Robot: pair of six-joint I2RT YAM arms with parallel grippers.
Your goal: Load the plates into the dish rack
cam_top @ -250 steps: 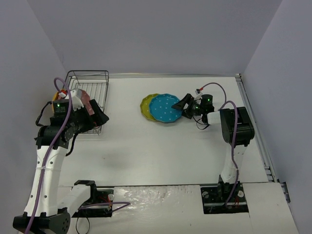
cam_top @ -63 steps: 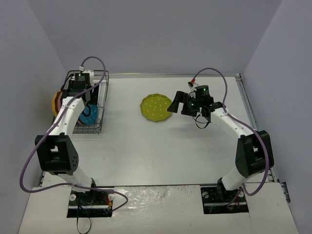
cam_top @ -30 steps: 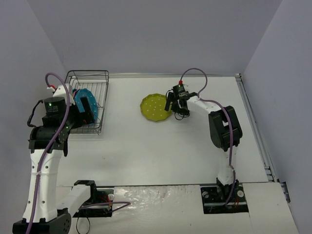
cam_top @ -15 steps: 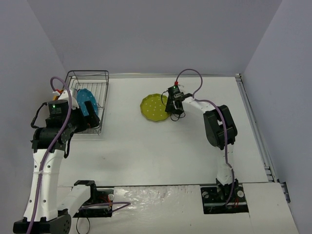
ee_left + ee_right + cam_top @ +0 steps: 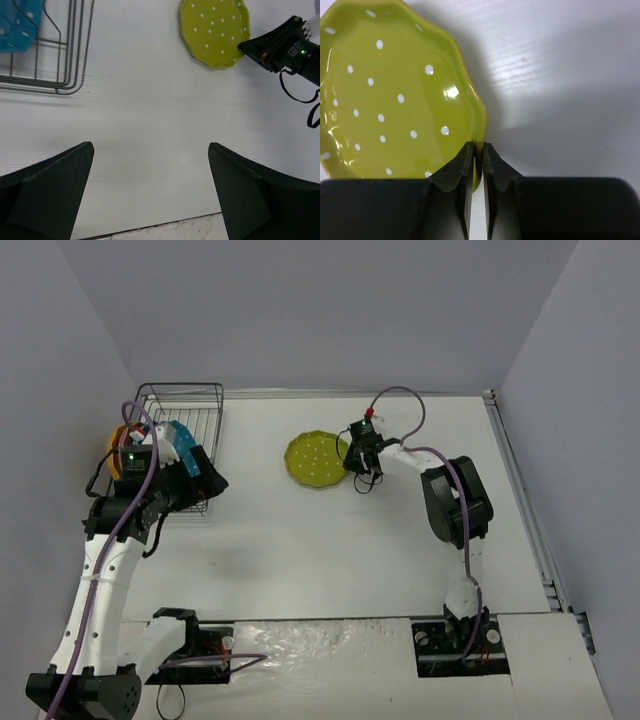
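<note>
An olive-yellow plate (image 5: 315, 460) with white dots lies on the white table, and my right gripper (image 5: 350, 455) is shut on its right rim. In the right wrist view both fingers pinch the scalloped edge of this plate (image 5: 395, 95) at the gripper (image 5: 477, 147). The dish rack (image 5: 180, 389) stands at the far left with a teal plate (image 5: 180, 445) upright in it. An orange plate's edge (image 5: 116, 440) shows at the rack's left side. My left gripper (image 5: 210, 480) hangs wide open and empty just right of the rack, seen in its own view (image 5: 150, 147) above bare table.
The left wrist view shows the rack's wire corner (image 5: 80, 60), the teal plate (image 5: 17, 22), the olive-yellow plate (image 5: 215, 30) and the right gripper (image 5: 280, 45). The arm bases sit at the near edge. Grey walls enclose the table on three sides.
My right gripper has shut on the olive-yellow plate's rim, and the plate has shifted slightly left. My left arm has drawn back from the rack towards the near right, still open.
</note>
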